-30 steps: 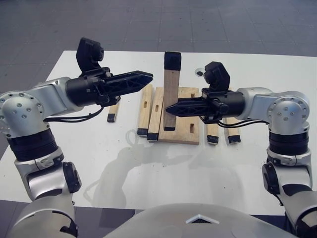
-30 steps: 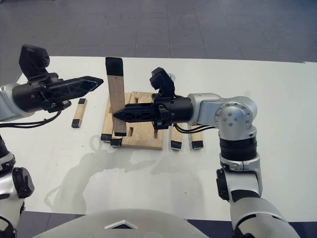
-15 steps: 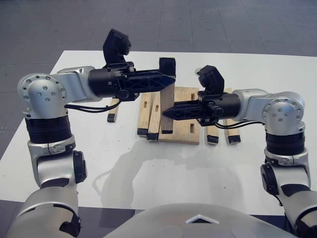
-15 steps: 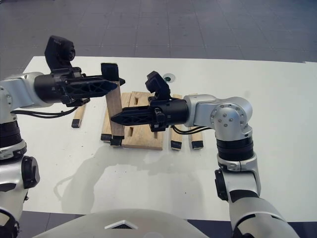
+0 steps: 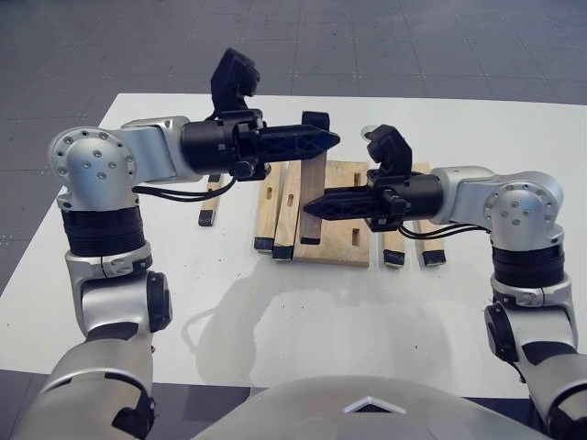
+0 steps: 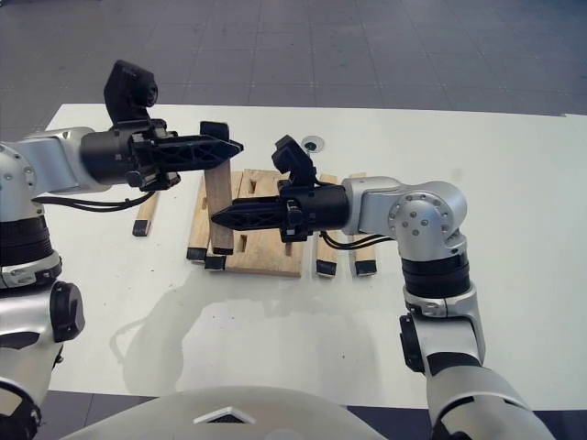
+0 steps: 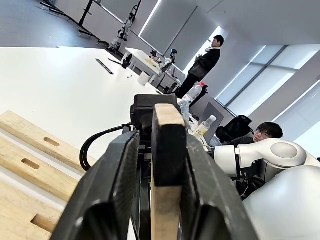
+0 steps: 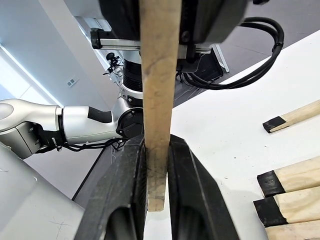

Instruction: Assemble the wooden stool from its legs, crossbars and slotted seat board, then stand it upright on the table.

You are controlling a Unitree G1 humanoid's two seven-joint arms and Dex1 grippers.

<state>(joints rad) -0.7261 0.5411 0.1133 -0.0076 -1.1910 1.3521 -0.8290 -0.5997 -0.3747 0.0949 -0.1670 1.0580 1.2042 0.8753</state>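
Far left, short piece: lies flat on the table, well apart from the work. It looks set aside for later.

Left gripper: reaches in from the left with its fingers pressed on both faces of the tilted leg, just below the top black cap. My guess is that it steadies the high end so the stick cannot lean further.

Flat legs: two lie side by side, touching the left edge of the seat board, within easy reach.

Tilted leg: its long axis is well off vertical, with one black cap up and the other down. The lower end is held in the air above the seat board. It has not entered a slot.

Seat board: lies flat mid-table with its slots facing up, probably so legs can drop in from above.

Right gripper: comes from the right and pinches the same leg low down, likely to guide the foot.

Right-hand pieces: lie flat beside the board's right edge.
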